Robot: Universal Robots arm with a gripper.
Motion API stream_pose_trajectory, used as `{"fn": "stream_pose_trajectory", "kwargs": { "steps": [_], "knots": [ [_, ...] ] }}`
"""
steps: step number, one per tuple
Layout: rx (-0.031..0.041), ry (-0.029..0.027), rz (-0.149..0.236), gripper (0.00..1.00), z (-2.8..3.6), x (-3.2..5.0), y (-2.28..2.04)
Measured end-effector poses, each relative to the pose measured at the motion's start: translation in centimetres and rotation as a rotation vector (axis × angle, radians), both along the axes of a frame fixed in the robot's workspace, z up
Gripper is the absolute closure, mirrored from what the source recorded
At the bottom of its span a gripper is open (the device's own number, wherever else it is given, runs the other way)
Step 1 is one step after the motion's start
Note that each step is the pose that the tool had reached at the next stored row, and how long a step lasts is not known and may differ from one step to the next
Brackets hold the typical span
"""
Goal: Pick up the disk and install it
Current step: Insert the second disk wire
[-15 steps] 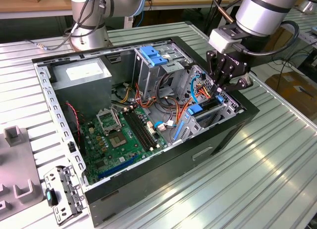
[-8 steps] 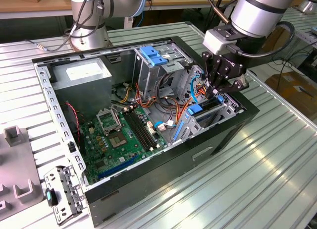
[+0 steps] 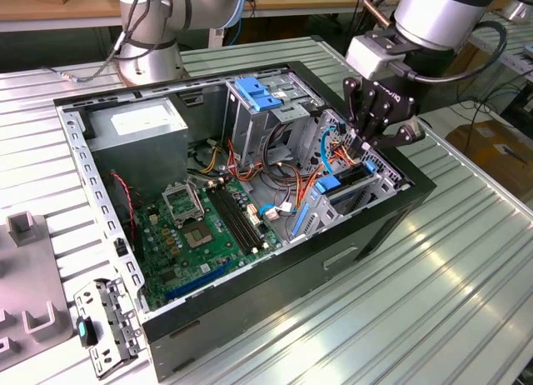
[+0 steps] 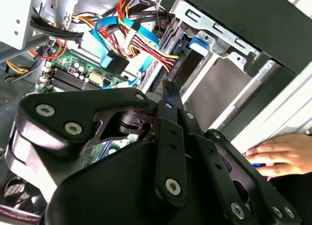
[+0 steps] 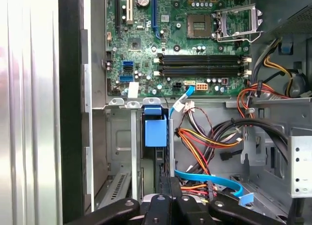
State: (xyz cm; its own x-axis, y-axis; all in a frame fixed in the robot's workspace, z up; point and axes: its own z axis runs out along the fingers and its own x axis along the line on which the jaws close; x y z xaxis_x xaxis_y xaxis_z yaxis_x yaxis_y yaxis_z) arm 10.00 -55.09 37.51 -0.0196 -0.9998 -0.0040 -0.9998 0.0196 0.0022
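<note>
Bench: ribbed metal bench (image 3: 466, 260) carries the open computer case (image 3: 275, 277).
Disk: disk (image 5: 155, 132) sits upright in its bay, apparently installed.
Fingers: gripper (image 3: 364, 143) above it, fingers together, holding nothing.

Robotics lab: open computer case (image 3: 250, 235) on ribbed metal table (image 3: 433, 268), wooden workbenches (image 3: 50, 6) behind.

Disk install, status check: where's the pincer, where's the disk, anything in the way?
Pincer down at the drive cage, over the case. Disk standing on edge in its slot, blue carrier showing. Cable bundle close beside; a hand rests outside the case wall.
</note>
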Motion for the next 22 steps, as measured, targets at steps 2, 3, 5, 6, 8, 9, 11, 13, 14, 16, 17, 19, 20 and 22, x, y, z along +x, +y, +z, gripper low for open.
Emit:
{"fn": "stream_pose_trajectory", "kwargs": {
  "steps": [2,3,5,6,8,9,11,13,14,16,17,19,20,22],
  "knots": [
    [0.0001,0.0000,0.000,0.89,0.98,0.00,0.01],
    [0.0001,0.0000,0.000,0.89,1.41,0.00,0.01],
    [0.0002,0.0000,0.000,0.89,1.77,0.00,0.00],
    [0.0003,0.0000,0.000,0.89,1.77,0.00,0.01],
    [0.0001,0.0000,0.000,0.89,1.80,0.00,0.01],
    [0.0001,0.0000,0.000,0.89,1.84,0.00,0.01],
    [0.0001,0.0000,0.000,0.89,1.88,0.00,0.01],
    [0.0001,0.0000,0.000,0.89,1.90,0.00,0.01],
    [0.0001,0.0000,0.000,0.89,1.90,0.00,0.01],
    [0.0001,0.0000,0.000,0.89,1.92,0.00,0.01],
    [0.0001,0.0000,0.000,0.89,1.92,0.00,0.01],
    [0.0001,0.0000,0.000,0.89,1.93,0.00,0.01],
    [0.0001,0.0000,0.000,0.89,1.93,-0.06,0.00],
    [0.0002,0.0000,0.000,0.89,1.93,-0.31,0.01]
  ]
}}
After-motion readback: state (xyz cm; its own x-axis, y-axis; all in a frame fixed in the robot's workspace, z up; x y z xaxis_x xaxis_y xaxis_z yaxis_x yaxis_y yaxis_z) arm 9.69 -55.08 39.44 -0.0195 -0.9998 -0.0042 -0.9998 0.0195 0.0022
